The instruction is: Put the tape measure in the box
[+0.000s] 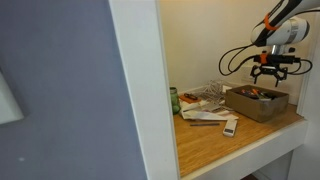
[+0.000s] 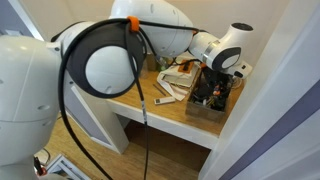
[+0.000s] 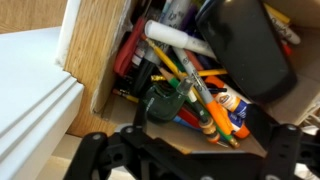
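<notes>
In an exterior view the arm reaches in from the upper right and holds its jaws directly above the box, which sits at the far end of the desk. A green can and a white remote-like bar lie well apart from the box. The tape measure cannot be made out here, probably because the box walls hide it.

In an exterior view taken from beside the robot, the arm fills most of the picture. The jaws are poised over the box near the edge of the desk, and the contents are too small to sort out.

The wrist view looks straight down past the box wall onto a crowd of pens and markers. The tape measure, a dark green lump, rests on that pile near the wall, just beside a large black object. The jaws stand wide apart at the bottom of the picture with nothing between them, clear of the tape measure.

By the look of it the tape measure is delivered. Hanging squarely over the opening leaves a straight lift as the likely way out — one that should not catch a wall or disturb the pens.
</notes>
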`<state>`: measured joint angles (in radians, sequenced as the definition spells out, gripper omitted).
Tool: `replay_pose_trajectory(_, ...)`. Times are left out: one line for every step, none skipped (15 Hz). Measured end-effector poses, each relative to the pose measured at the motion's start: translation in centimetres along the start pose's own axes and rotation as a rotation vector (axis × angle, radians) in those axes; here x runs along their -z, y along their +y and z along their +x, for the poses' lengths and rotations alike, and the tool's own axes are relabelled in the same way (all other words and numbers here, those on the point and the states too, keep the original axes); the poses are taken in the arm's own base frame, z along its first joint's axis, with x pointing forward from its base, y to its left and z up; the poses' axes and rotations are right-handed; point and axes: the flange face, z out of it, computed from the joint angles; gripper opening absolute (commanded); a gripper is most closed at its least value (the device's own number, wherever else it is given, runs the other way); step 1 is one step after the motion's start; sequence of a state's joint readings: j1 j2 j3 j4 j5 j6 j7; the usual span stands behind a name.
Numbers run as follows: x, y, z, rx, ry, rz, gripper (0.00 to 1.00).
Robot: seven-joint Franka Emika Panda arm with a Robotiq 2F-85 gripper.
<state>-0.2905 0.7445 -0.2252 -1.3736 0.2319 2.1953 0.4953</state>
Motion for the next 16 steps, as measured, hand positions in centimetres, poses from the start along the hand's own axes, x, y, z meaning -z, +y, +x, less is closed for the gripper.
replay_pose_trajectory(0.6,-0.3,-0.5,0.03,-0.017,-0.004,1.0)
replay_pose_trajectory(1.1,-0.6,-1.2,0.071,-0.041,-0.015,1.0)
replay_pose_trajectory(1.7,-0.9,-1.9,0.12,-0.066,-0.026,1.0)
replay_pose_trajectory(2.4,-1.2,-2.7,0.17,-0.085,-0.035,1.0)
replay_pose_trajectory(3.1,-1.6,-3.6,0.223,-0.099,-0.044,1.0)
replay_pose_trajectory(3.8,-2.0,-4.6,0.274,-0.107,-0.055,1.0)
replay_pose_trajectory(4.5,-2.6,-5.6,0.322,-0.108,-0.066,1.0)
replay_pose_trajectory(5.1,-3.2,-6.7,0.368,-0.104,-0.078,1.0)
replay_pose_trajectory(5.6,-3.8,-7.9,0.41,-0.099,-0.093,1.0)
replay_pose_trajectory(6.1,-4.4,-9.2,0.449,-0.093,-0.109,1.0)
replay_pose_trajectory(6.6,-5.0,-10.5,0.489,-0.086,-0.128,1.0)
replay_pose_trajectory(7.0,-5.6,-11.8,0.529,-0.077,-0.149,1.0)
replay_pose_trajectory(7.4,-6.1,-13.2,0.57,-0.066,-0.17,1.0)
replay_pose_trajectory(7.8,-6.5,-14.6,0.611,-0.054,-0.192,1.0)
replay_pose_trajectory(8.2,-6.9,-15.9,0.655,-0.036,-0.213,1.0)
replay_pose_trajectory(8.5,-7.1,-17.1,0.697,-0.018,-0.232,1.0)
